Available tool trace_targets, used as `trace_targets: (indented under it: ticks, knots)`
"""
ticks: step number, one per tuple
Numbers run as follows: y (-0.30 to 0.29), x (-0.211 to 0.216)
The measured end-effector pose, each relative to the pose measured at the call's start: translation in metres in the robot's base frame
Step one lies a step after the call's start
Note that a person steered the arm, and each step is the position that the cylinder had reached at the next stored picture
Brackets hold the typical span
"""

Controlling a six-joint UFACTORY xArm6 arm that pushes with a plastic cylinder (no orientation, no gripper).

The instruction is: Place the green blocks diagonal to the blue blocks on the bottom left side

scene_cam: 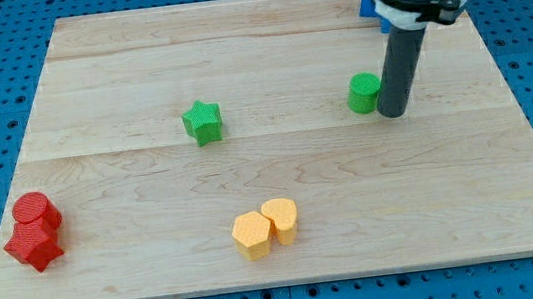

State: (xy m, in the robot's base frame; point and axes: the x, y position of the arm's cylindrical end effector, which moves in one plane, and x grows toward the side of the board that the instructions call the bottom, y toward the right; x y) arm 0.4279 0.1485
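Yellow blocks (266, 226), two of them touching, lie nearest on the wooden surface (161, 282). From the left: two red blocks (34, 231) touching, a green star (203, 121) near the middle, a green cylinder (364, 92) with my tip (393, 113) just beside it on its right, and blue blocks (372, 9) at the top, mostly hidden. No pincer shows; the arm ends in a rod.

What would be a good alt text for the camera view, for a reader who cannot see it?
My tip touches the right side of a green cylinder on a wooden board, with a green star further left. Blue blocks are partly hidden behind the arm at the top; red blocks sit bottom left, yellow blocks bottom centre.
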Motion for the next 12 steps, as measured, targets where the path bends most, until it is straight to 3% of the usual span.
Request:
trace_targets:
  ticks: [2, 3, 4, 5, 7, 9, 10, 12]
  knots:
    - [-0.057, -0.032]
    - [-0.046, -0.093]
    - [-0.077, -0.103]
    - [-0.081, -0.057]
    - [-0.082, -0.014]
    - [-0.184, -0.018]
    - [-0.119, -0.025]
    - [-0.148, 0.068]
